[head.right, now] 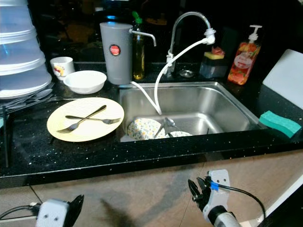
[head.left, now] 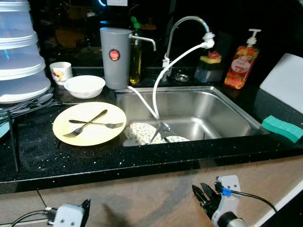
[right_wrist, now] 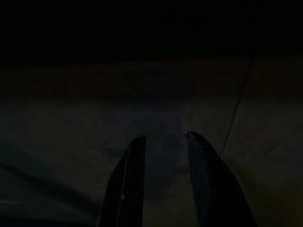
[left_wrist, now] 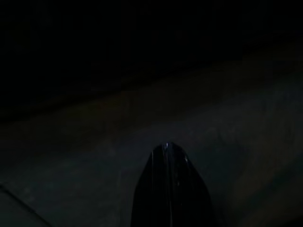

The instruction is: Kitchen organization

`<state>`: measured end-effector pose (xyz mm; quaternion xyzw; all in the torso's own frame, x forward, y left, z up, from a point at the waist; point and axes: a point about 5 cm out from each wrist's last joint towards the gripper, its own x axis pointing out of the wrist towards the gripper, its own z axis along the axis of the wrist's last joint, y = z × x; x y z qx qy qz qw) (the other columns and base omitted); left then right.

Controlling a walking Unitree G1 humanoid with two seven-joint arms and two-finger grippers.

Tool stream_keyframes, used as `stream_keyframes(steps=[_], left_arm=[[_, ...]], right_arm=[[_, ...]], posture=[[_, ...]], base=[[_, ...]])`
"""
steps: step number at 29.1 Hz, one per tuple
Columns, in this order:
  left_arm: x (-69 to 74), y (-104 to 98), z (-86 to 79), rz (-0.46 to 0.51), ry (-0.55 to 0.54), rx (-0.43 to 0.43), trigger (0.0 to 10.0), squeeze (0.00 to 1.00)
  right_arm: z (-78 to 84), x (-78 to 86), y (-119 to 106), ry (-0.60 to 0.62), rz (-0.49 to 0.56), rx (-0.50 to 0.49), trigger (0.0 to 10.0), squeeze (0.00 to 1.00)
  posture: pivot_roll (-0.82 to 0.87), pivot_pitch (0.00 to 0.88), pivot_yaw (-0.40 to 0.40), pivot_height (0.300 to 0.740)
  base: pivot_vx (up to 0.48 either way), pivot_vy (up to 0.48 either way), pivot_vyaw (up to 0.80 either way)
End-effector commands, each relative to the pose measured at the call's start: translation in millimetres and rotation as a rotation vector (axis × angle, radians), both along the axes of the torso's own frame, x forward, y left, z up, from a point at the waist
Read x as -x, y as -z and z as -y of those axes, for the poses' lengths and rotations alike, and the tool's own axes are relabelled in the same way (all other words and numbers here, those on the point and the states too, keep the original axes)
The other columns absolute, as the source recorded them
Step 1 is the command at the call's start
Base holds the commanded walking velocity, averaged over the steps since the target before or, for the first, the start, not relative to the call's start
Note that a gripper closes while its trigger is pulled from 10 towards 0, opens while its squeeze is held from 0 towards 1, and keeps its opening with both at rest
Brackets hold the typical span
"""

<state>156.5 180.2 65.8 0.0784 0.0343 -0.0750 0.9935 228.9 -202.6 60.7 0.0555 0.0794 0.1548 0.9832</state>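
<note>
We note the right gripper (head.left: 201,193): two long, tapered black fingers on a white housing, with a small blue tag and a thin black cable looping off toward a rounded silver-grey wrist joint. The left gripper (head.left: 85,206) shows a black finger tip beside a white, boxy housing with a dark port and black cables trailing away. In the wrist views, both sets of fingers read glossy black.

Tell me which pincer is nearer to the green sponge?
Right. The right pincer hangs below the counter edge, nearer the green sponge; the left pincer hangs low on the opposite side.
</note>
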Motion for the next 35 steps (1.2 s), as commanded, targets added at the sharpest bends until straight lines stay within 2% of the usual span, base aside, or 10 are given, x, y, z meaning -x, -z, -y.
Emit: stream_keyframes(steps=[1, 4, 8, 11, 12, 13, 20, 23, 31, 35], left_arm=[[4.6, -11, -1.4, 0.023, 0.015, -0.024, 10.0, 0.0], [6.8, -31, -1.7, 0.085, 0.013, -0.014, 10.0, 0.0], [6.5, -45, 2.3, 0.11, 0.068, -0.021, 10.0, 0.0], [0.0, -60, 1.9, 0.153, 0.088, -0.025, 10.0, 0.0], [0.0, -60, 1.9, 0.153, 0.088, -0.025, 10.0, 0.0], [-7.1, -70, -0.6, 0.197, 0.064, -0.02, 10.0, 0.0], [-12.8, -85, 1.1, 0.244, 0.059, -0.02, 10.0, 0.0], [-16.7, -97, 4.4, 0.277, 0.074, -0.013, 10.0, 0.0], [-25.4, -111, 4.5, 0.316, 0.078, -0.01, 10.0, 0.0], [-39.2, -125, 2.8, 0.354, 0.056, -0.019, 10.0, 0.0]], right_arm=[[-1.1, 3.9, -18, -0.048, 0.031, -0.028, 10.0, 0.0], [-4.5, 4.1, -45, -0.094, 0.084, -0.114, 10.0, 0.0], [-10.6, 1.0, -65, -0.156, 0.126, -0.168, 10.0, 0.0], [-17.6, -6.0, -91, -0.232, 0.196, -0.265, 10.0, 0.0], [-17.6, -6.0, -91, -0.232, 0.196, -0.265, 10.0, 0.0], [-22.3, -9.5, -104, -0.29, 0.238, -0.303, 10.0, 0.0], [-28.2, -8.5, -128, -0.351, 0.284, -0.423, 10.0, 0.0], [-32.5, -10.2, -147, -0.402, 0.332, -0.491, 10.0, 0.0], [-30.1, -18.1, -173, -0.418, 0.407, -0.555, 10.0, 0.0], [-29.4, -38.9, -177, -0.331, 0.404, -0.468, 10.0, 0.0]], posture=[[0.07, 0.0, -0.075, 0.74], [0.07, 0.003, -0.082, 0.74], [0.07, 0.006, -0.082, 0.74], [0.07, 0.007, -0.089, 0.74], [0.07, 0.007, -0.089, 0.74], [0.07, 0.007, -0.089, 0.74], [0.08, 0.002, -0.095, 0.74], [0.08, 0.0, -0.096, 0.74], [0.08, 0.0, -0.093, 0.74], [0.09, 0.0, -0.09, 0.74]], base=[[0.0, 0.0, 0.0], [0.0, 0.0, 0.0], [0.0, 0.0, 0.0], [0.0, 0.0, 0.0], [0.0, 0.0, 0.0], [0.0, 0.0, 0.0], [0.0, 0.0, 0.0], [0.0, 0.0, 0.0], [0.0, 0.0, 0.0], [0.0, 0.0, 0.0]])
